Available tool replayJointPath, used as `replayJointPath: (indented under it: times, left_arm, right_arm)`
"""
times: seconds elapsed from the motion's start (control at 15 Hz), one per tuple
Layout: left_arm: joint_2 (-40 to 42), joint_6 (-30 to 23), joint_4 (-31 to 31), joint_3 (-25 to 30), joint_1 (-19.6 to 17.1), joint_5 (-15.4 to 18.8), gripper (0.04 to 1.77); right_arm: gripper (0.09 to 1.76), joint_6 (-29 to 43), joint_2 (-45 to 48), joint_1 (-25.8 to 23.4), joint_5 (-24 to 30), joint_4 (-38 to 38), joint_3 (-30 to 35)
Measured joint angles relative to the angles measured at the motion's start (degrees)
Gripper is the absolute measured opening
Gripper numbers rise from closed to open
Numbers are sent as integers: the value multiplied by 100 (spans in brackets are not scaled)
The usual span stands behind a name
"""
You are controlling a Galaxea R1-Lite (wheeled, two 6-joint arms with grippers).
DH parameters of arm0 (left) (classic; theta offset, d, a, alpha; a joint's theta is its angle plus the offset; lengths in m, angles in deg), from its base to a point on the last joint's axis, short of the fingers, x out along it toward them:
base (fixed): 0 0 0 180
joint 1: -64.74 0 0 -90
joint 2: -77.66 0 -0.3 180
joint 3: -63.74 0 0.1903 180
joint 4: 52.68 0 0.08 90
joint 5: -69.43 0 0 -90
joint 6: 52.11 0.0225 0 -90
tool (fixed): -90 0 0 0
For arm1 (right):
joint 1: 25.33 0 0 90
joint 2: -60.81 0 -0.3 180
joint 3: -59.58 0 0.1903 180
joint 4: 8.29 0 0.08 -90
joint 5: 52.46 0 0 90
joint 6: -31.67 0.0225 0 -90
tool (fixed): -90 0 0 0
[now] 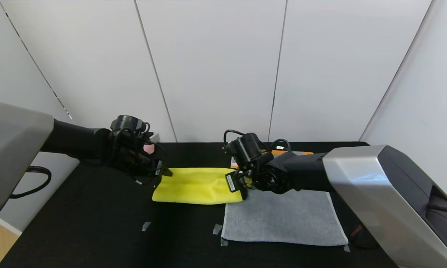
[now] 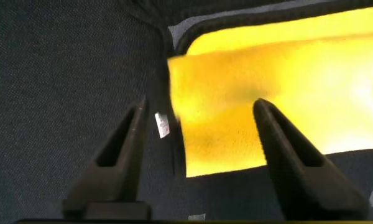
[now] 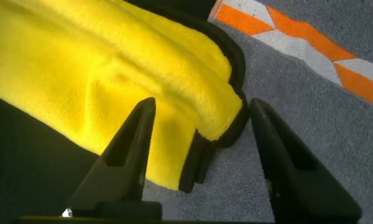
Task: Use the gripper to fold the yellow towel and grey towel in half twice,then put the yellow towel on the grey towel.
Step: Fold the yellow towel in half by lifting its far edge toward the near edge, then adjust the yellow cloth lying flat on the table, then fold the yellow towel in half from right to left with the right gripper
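The yellow towel [image 1: 197,186] lies folded into a long band on the black table, its right end overlapping the grey towel [image 1: 283,219]. The grey towel lies flat at the right, its orange-and-white band [image 3: 311,46] at the far end. My left gripper [image 1: 163,172] is open over the yellow towel's left end [image 2: 236,124], where a small white tag [image 2: 162,124] shows. My right gripper [image 1: 240,182] is open over the towel's right end [image 3: 193,106], its fingers either side of the dark-trimmed corner. Neither gripper holds anything.
A pink plush thing [image 1: 149,148] sits behind the left arm near the back wall. Bits of tape [image 1: 146,226] mark the black tabletop [image 1: 97,223] in front of the towels. A white wall stands behind the table.
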Motion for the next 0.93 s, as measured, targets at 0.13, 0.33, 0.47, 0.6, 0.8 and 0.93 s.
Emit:
replayJointPath:
  times: [0.13,0.33,0.47,0.6,0.8,0.93]
  left_arm:
    - [23,-6,-2,-2,6,-2,135]
    - [96,-90,-33,-60,13,-46,146]
    - [139,-88,-46,-55,16,-49,152]
    - [174,-91,-57,-24,20,-46,156]
    - [232,-129,-74,39,28,-45,161]
    - [282,-127,-85,91,33,-46,164]
  right_arm:
    - [127,0,24,-9,-28,-6,2]
    - [140,4,99,-16,-180,-41,7]
    - [147,12,143,-20,-183,-79,10]
    - [153,37,168,-17,-183,-116,10]
    - [158,187,189,-35,-183,-227,29]
    - [161,382,211,-33,-169,-373,33]
